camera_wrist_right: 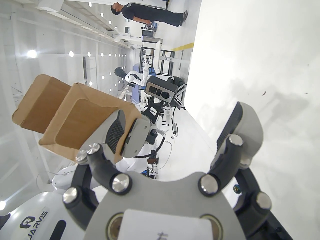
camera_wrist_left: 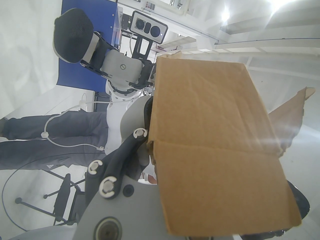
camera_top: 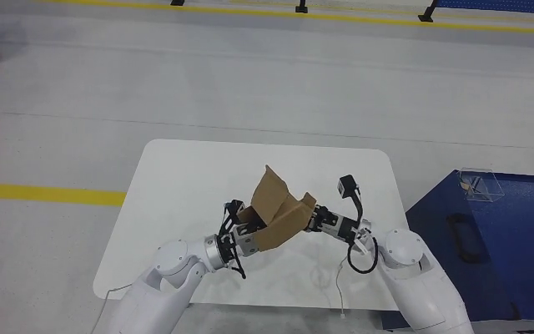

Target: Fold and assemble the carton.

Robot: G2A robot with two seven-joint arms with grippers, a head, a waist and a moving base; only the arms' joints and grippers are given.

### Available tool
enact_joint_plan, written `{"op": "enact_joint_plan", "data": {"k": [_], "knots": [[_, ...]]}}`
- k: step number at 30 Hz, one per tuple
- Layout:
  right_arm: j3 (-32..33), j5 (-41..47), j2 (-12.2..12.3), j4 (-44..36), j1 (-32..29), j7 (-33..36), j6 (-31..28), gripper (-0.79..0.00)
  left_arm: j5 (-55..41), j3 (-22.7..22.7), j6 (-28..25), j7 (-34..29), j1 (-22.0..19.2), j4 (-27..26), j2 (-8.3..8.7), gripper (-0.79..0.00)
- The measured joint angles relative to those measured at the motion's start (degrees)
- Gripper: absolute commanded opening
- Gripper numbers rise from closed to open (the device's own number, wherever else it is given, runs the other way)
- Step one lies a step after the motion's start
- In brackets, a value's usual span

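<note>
A brown cardboard carton point(camera_top: 279, 213), partly folded with flaps standing up, hangs above the white table point(camera_top: 192, 184) between both arms. My left gripper point(camera_top: 248, 236) is shut on its lower near end; in the left wrist view the carton point(camera_wrist_left: 212, 126) covers most of that gripper, and one dark finger point(camera_wrist_left: 301, 202) shows past its edge. My right gripper point(camera_top: 315, 220) is at the carton's opposite end. In the right wrist view it point(camera_wrist_right: 180, 116) stands wide open, with one finger point(camera_wrist_right: 120, 131) against the carton's edge point(camera_wrist_right: 75, 121) and the other finger point(camera_wrist_right: 237, 126) apart from it.
A blue cabinet point(camera_top: 484, 242) stands just right of the table, with a clear plastic box point(camera_top: 480, 184) on top. The table's left and far parts are bare. Grey floor with yellow lines surrounds it.
</note>
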Motion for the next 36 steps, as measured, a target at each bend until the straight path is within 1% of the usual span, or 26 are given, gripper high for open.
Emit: {"op": "enact_joint_plan", "data": {"k": [13, 25, 36], "knots": [[1.07, 1.53, 0.23, -2.24, -1.23, 0.72, -0.83, 0.000, 1.46, 0.29, 0.05, -0.66, 0.20, 0.24, 0.02, -0.785], [1.65, -0.51, 0.58, -4.27, -1.42, 0.96, 1.77, 0.000, 3.98, 0.81, 0.07, -0.94, 0.21, -0.03, 0.09, -0.785], [1.18, -0.72, 0.60, -4.33, -1.65, 0.52, 2.02, 0.000, 0.97, -0.63, 0.18, -1.58, 0.40, 0.06, 0.13, -0.785]]}}
